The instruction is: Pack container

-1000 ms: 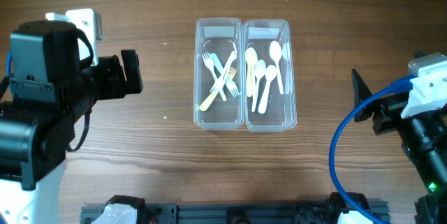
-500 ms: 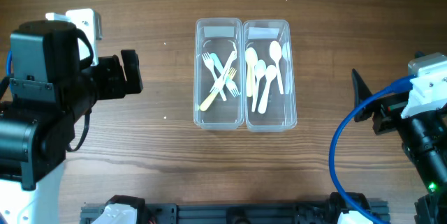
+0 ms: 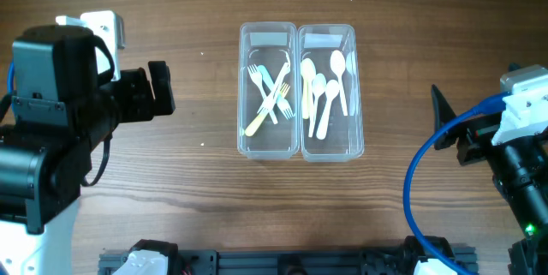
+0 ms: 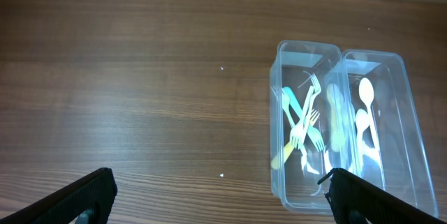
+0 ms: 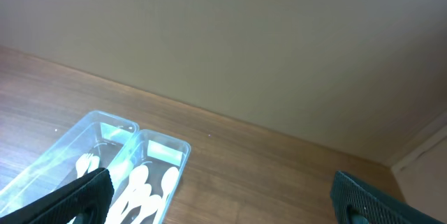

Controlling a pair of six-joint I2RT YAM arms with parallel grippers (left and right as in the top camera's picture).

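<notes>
Brown wood-grain table (image 3: 197, 189) fills the scene, with a plain beige wall behind it in the right wrist view, and the clear plastic twin tub container (image 3: 272, 145) sits between the two arms, well apart from both. It lies ahead and right of the left claw (image 4: 220, 185), just past that claw's right finger, and ahead and left of the right claw (image 5: 222, 189). Both claws are spread wide with nothing in them. White and pale yellow plastic forks (image 3: 276, 97) lie crossed in one compartment and white plastic spoons (image 3: 330, 95) in the other. I'd judge the tub light, thin-walled and slick, likely to flex if pinched mid-wall. Its loose cutlery would slide if it tipped. The doubled centre wall or a short end rim looks the stiffest place to pinch. No brand or writing is readable, only a pale patch at each compartment's far end
</notes>
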